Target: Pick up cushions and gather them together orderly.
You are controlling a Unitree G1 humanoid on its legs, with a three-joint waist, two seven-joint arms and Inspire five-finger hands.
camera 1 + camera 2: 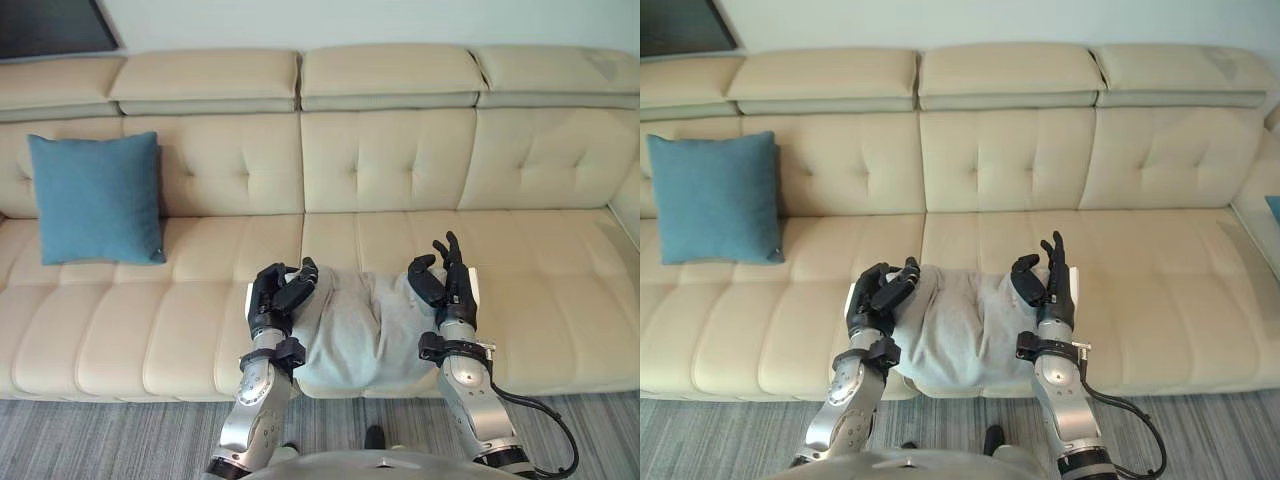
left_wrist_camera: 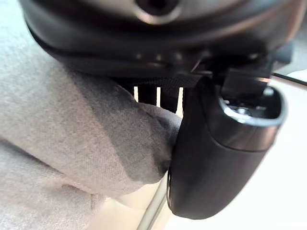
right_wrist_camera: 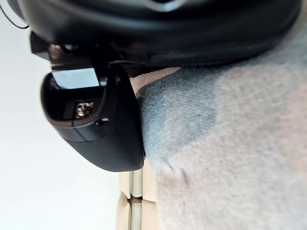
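**Grey cushion held between two robot hands at the sofa's front edge**

The grey cushion (image 1: 360, 335) lies on the seat of the cream sofa (image 1: 400, 160), at its front edge and about the middle of its length. The left robot hand (image 1: 278, 295) sits at the cushion's left far corner, its fingers curled over the fabric. The left wrist view shows a fold of grey cloth pinched against the thumb. The right robot hand (image 1: 450, 285) stands at the cushion's right side. Its fingers are straight and point up and away, and its thumb is bent in against the cushion's edge, so it presses rather than grips. The blue cushion (image 1: 95, 198) stands upright against the backrest at the sofa's left end, well apart from the grey one.
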